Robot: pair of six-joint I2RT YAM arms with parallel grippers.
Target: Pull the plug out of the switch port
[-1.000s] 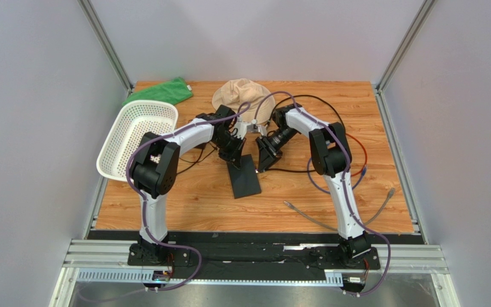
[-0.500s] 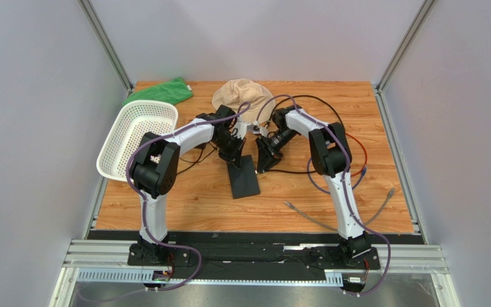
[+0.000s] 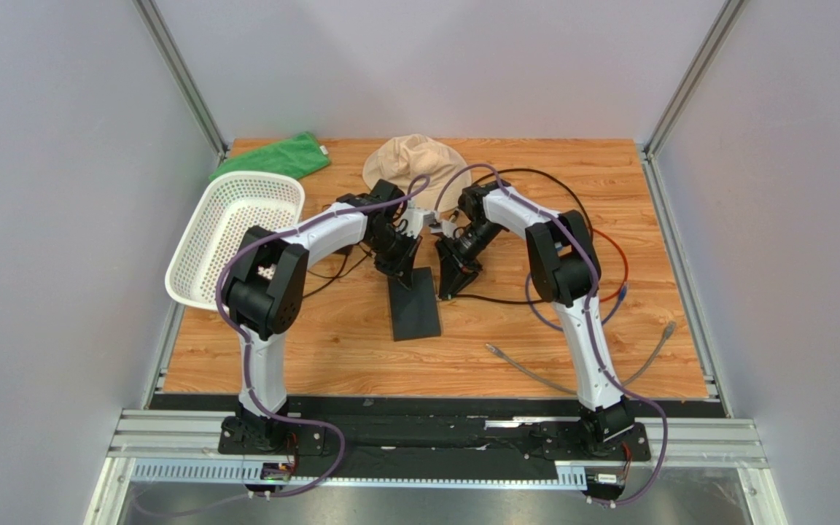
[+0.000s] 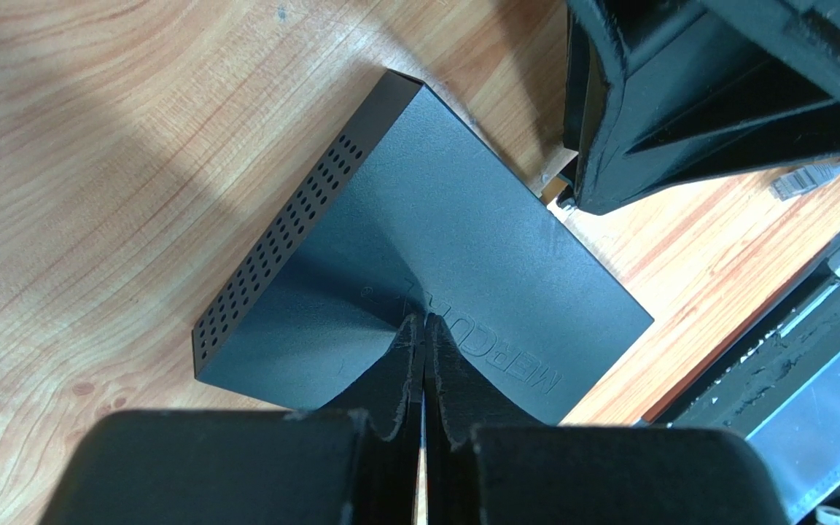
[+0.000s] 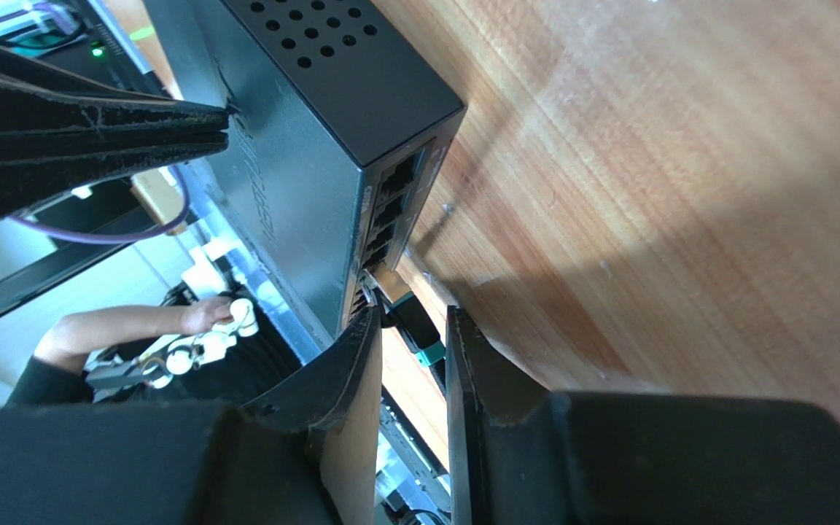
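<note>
The switch [image 3: 416, 306] is a thin flat black box lying mid-table; it also shows in the left wrist view [image 4: 446, 252] and in the right wrist view [image 5: 326, 131], where its row of sockets [image 5: 392, 208] faces my right gripper. My left gripper [image 3: 400, 266] is shut and empty, its tips [image 4: 424, 319] resting on the switch's top. My right gripper [image 3: 449, 280] is at the socket edge, its jaws narrowly apart around a black plug with a teal part [image 5: 419, 334] at the lowest socket. A black cable [image 3: 501, 294] leads off to the right.
A white basket [image 3: 233, 235] stands at the left, with a green cloth [image 3: 277, 156] and a beige hat [image 3: 413, 164] at the back. Loose grey [image 3: 567, 377], orange and blue cables [image 3: 611, 290] lie on the right of the wooden table.
My right gripper has shifted slightly left toward the switch. The switch's near end has swung a little to the left. My left gripper has stayed on the switch.
</note>
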